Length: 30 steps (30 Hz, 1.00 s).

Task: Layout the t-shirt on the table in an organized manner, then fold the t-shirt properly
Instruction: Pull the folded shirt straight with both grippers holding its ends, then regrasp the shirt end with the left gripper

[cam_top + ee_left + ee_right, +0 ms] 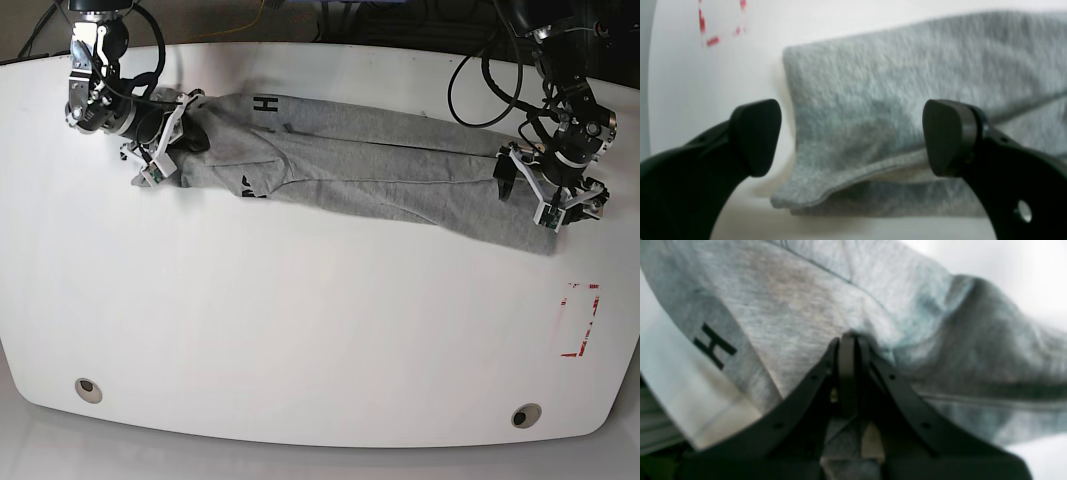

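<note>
The heather-grey t-shirt lies stretched in a long, partly folded band across the far half of the white table. A black letter mark shows near its neck. My right gripper is shut on a bunch of fabric at the neck end, at the base view's left. My left gripper is open, its fingers apart on either side of the layered hem corner, at the base view's right. The cloth lies below and between those fingers, and I cannot tell whether they touch it.
A red dashed rectangle mark sits near the right edge, also seen from the left wrist. Two round grey grommets lie near the front edge. Cables hang behind the table's far edge.
</note>
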Each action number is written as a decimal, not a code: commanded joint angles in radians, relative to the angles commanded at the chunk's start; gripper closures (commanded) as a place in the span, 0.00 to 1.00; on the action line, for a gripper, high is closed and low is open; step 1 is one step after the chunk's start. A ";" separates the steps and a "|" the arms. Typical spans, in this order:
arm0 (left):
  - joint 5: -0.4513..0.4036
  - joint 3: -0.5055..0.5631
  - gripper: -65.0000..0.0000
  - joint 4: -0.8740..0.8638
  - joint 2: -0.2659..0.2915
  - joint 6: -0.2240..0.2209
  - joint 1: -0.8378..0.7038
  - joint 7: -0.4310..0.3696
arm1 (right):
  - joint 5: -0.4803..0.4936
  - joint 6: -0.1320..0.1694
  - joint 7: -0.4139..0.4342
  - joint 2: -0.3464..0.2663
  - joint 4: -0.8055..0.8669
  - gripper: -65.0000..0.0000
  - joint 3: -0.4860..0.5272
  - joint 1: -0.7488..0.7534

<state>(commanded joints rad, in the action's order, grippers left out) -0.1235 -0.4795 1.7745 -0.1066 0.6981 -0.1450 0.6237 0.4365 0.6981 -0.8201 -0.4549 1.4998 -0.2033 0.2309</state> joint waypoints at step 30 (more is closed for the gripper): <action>0.311 -0.186 0.00 -0.040 -0.003 0.000 0.095 0.172 | 0.000 0.000 -0.002 -0.026 -0.008 0.96 -0.002 -0.066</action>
<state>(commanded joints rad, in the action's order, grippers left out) 0.1880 -0.6651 1.7346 -0.1097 0.6981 -0.0499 0.7956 0.4365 0.6981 -0.8216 -0.4810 1.4922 -0.2048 0.1649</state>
